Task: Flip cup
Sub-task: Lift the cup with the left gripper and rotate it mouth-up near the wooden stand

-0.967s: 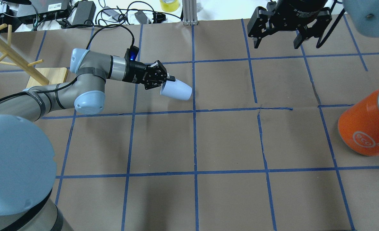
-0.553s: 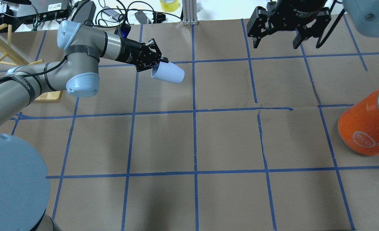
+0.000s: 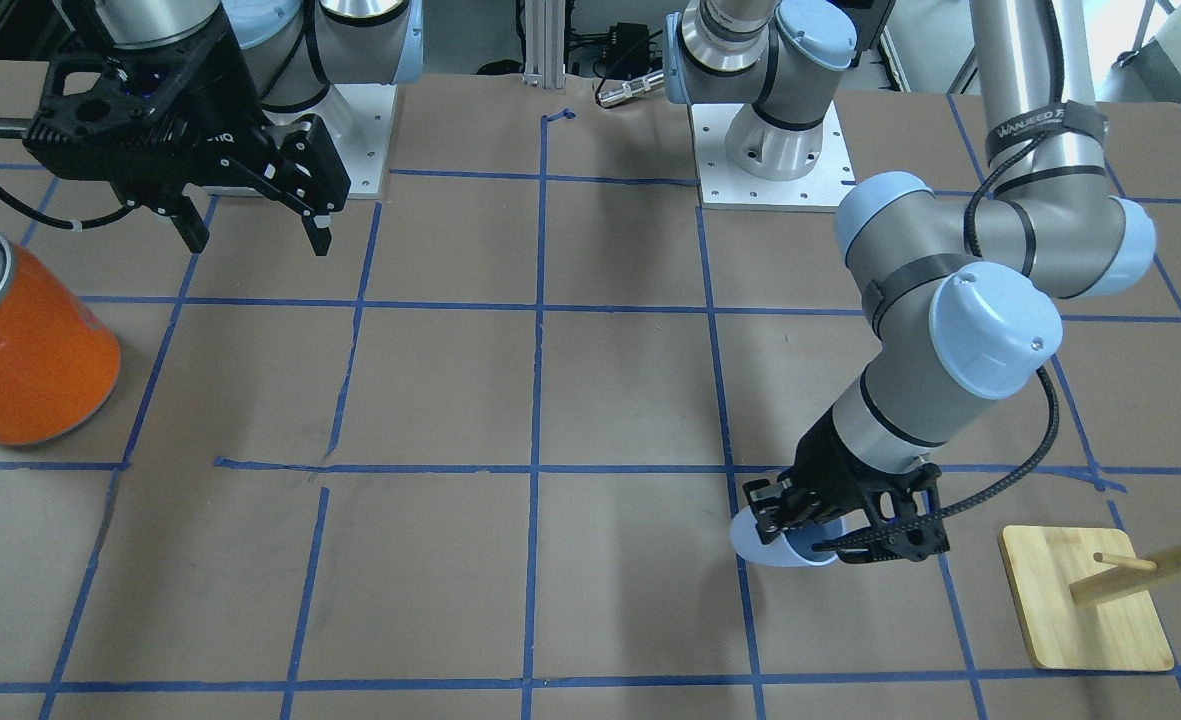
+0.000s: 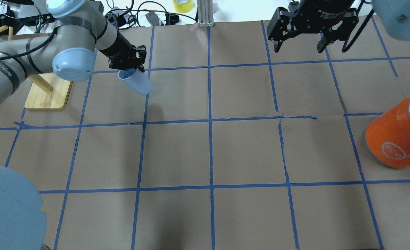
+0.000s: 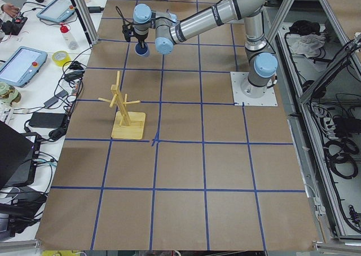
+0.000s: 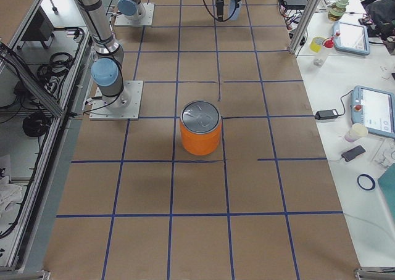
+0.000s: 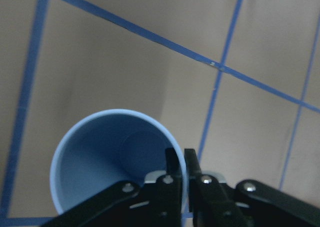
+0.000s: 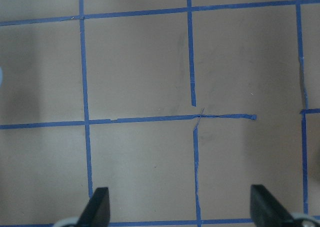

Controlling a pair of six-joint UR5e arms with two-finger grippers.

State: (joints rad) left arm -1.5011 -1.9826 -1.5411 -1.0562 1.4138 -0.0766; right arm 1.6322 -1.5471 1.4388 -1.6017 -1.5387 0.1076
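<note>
The cup (image 4: 137,83) is a small pale blue tumbler held above the table at the far left. My left gripper (image 4: 130,70) is shut on its rim, one finger inside and one outside. The cup hangs tilted, mouth toward the gripper and base pointing down and right. The left wrist view looks into its bluish inside (image 7: 117,162), with the fingers (image 7: 175,179) pinching the rim. It also shows under the gripper in the front view (image 3: 780,545). My right gripper (image 4: 296,41) is open and empty, high at the far right.
A large orange can (image 4: 395,137) with a silver top stands at the right edge. A wooden peg rack on a square base (image 4: 48,93) stands just left of the left gripper. Cables and boxes lie beyond the table's far edge.
My left arm has swung left and slightly forward with the cup. The cup has turned from lying nearly sideways to hanging more base-down. The right gripper has not moved.
</note>
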